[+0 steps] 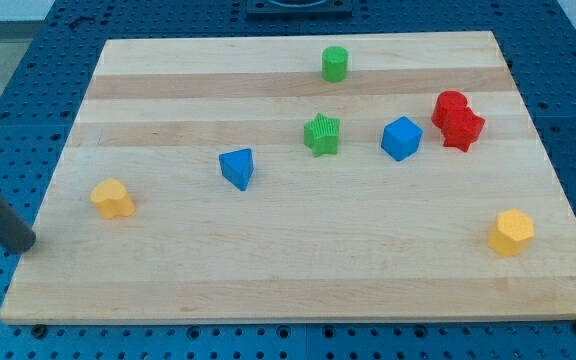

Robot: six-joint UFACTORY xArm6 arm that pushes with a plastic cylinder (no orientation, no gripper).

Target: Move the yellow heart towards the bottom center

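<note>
The yellow heart (113, 198) lies near the board's left edge, about halfway down. My tip (22, 245) is at the view's left, just off the wooden board's left edge, below and to the left of the yellow heart and clearly apart from it. The dark rod slants up to the left out of view. A second yellow block (511, 232), roughly hexagonal, sits at the lower right.
A blue triangle (237, 168) lies right of the heart. A green star (322, 134) and a blue cube (401, 138) sit mid-board. A green cylinder (335, 63) is near the top. Two red blocks (457, 118) touch at the right. The wooden board (268, 280) rests on a blue perforated table.
</note>
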